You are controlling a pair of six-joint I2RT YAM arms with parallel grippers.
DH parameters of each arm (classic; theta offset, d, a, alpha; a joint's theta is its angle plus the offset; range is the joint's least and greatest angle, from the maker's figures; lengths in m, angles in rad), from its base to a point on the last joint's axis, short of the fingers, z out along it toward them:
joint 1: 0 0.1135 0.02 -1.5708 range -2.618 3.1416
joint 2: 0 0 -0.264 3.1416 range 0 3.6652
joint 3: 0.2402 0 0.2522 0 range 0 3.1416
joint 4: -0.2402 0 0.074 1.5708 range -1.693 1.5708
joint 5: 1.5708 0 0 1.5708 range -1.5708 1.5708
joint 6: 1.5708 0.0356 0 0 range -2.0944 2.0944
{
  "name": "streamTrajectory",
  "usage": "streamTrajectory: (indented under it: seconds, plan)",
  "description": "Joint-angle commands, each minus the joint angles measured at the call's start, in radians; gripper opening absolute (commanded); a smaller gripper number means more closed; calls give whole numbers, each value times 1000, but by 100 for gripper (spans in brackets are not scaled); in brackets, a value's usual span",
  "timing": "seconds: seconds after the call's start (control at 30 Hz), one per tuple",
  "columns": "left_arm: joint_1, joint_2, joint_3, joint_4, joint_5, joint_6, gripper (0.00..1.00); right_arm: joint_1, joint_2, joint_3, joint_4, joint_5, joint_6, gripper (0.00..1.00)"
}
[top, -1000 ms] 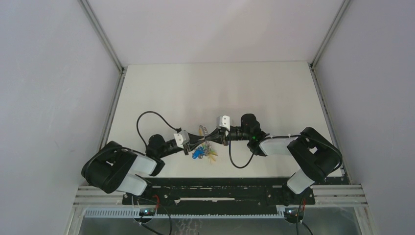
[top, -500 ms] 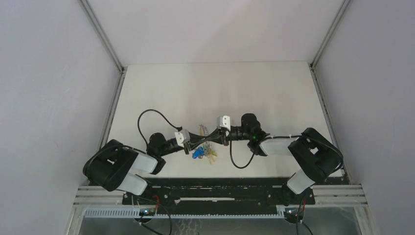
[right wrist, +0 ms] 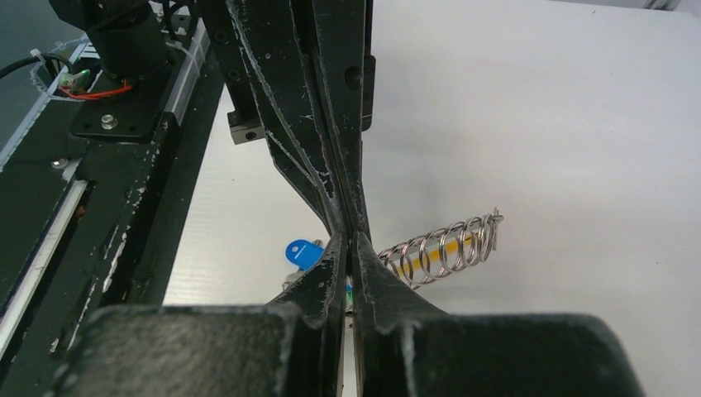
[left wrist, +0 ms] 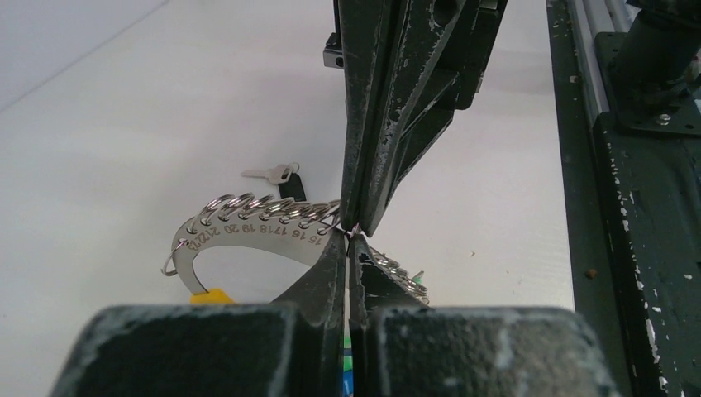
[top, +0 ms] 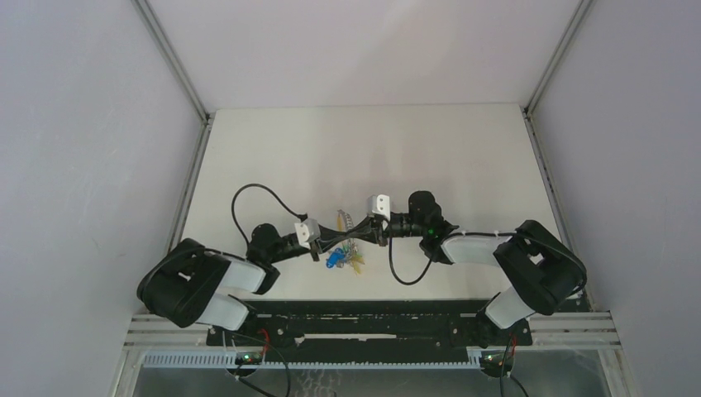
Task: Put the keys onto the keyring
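So the left gripper (top: 329, 242) and right gripper (top: 364, 235) are seen tip to tip over the middle of the table (top: 372, 149), both sets of jaws clenched tight with no gap showing. The tips are pressed right at the keyring (left wrist: 256, 223), at the middle of its curved band where the little wire rings are threaded. Whether a ring wire is actually nipped between either pair of fingers can't be made out, it's just too small.

Numbers can be read stamped along the band in the left wrist view: 15 nearest the jaws, running up through 16, 17, 18, 19, 20, 21 to 22 at the far tip. No brand is spotted anywhere.

A yellow tag (left wrist: 211, 295) is seen under the band, a blue tag (right wrist: 303, 252) in the right wrist view.

The key (left wrist: 277, 175) is left lying flat on the table just beyond the band, not touched by either gripper and not on any ring
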Motion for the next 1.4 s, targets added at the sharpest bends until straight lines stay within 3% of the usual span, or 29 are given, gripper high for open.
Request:
streamTrajectory:
  seconds: [0.0, 0.2, 0.5, 0.93, 1.37]
  plan:
    - [1, -120, 17, -78, -59, 37, 0, -13, -103, 46, -80, 29, -28, 4]
    - [-67, -303, 148, -674, -225, 227, 0, -17, -202, 46, -291, 109, -116, 26]
    - [-126, -347, 253, -938, -316, 285, 0, -12, -253, 47, -444, 178, -266, 34]
    - [-176, -384, 292, -1052, -378, 327, 0, 14, -131, 107, -420, 128, -291, 25]
    - [-176, -392, 285, -1042, -354, 332, 0, 3, -21, 141, -387, 93, -245, 38]
